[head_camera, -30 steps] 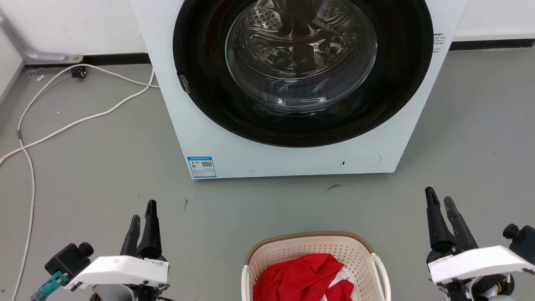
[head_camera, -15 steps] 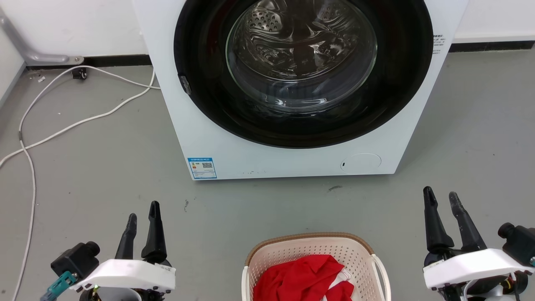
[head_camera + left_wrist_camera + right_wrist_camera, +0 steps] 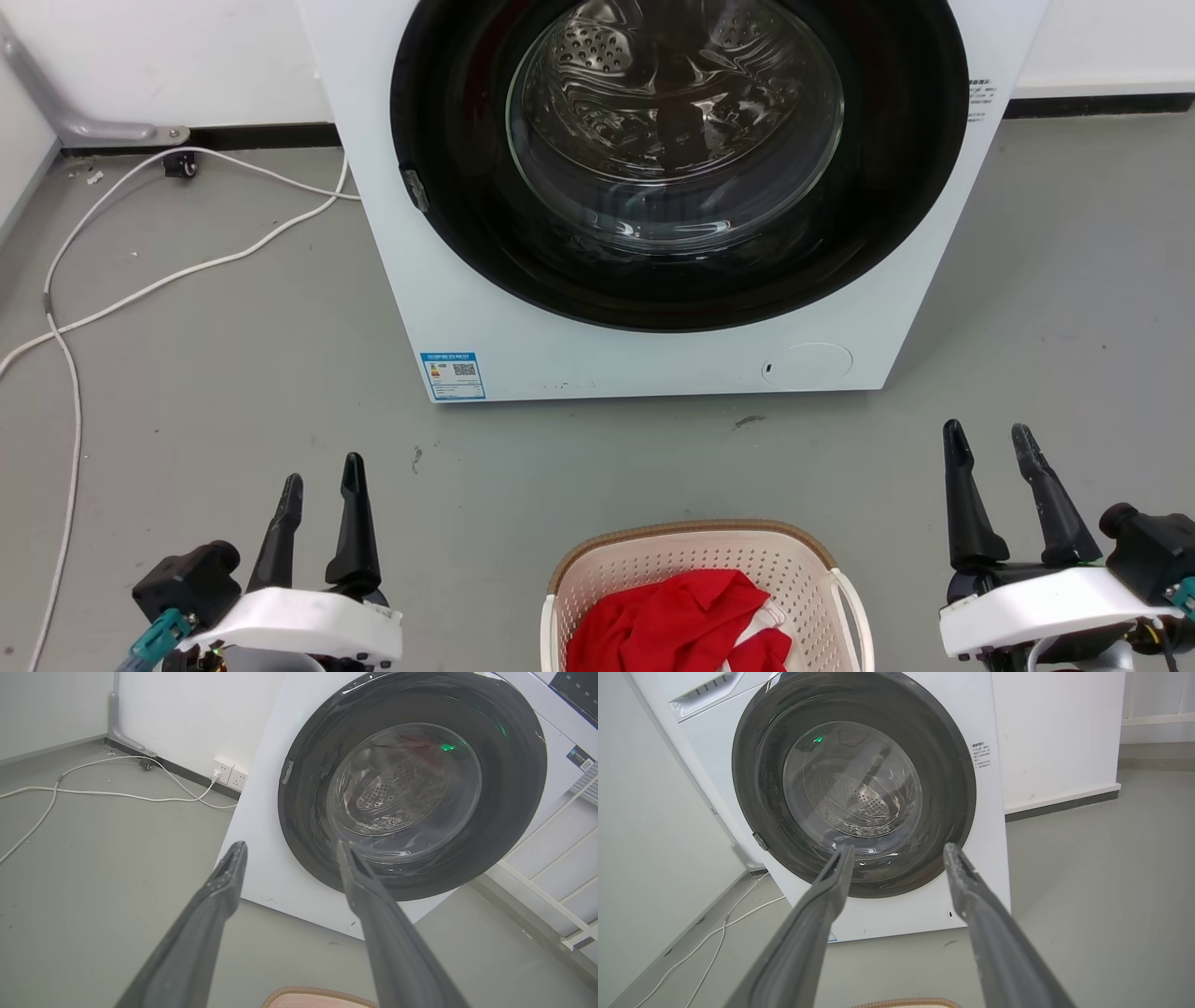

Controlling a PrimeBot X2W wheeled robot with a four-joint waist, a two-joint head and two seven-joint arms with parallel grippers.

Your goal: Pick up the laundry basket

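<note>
The laundry basket [image 3: 805,579], cream with perforated walls and a brown rim, sits on the grey floor at the bottom centre of the head view, cut off by the frame edge. Red cloth [image 3: 681,623] lies inside it. A white handle [image 3: 854,611] curves along its right side. My left gripper [image 3: 322,474] hovers open to the basket's left. My right gripper [image 3: 988,439] hovers open to its right. Neither touches the basket. In the left wrist view the left gripper [image 3: 289,847] is spread, with the basket's rim [image 3: 317,996] at the bottom edge. The right gripper [image 3: 899,848] is likewise spread above the rim [image 3: 906,1003].
A white front-loading washer [image 3: 653,364] with a closed dark round door [image 3: 681,159] stands right behind the basket. White cables [image 3: 140,280] trail over the floor at the left, toward wall sockets [image 3: 229,775]. A white rack [image 3: 551,877] stands right of the washer.
Both grippers have stayed fully open. Each arm has sunk slightly lower in the head view; the left one shifted a little right. The basket has stayed in place.
</note>
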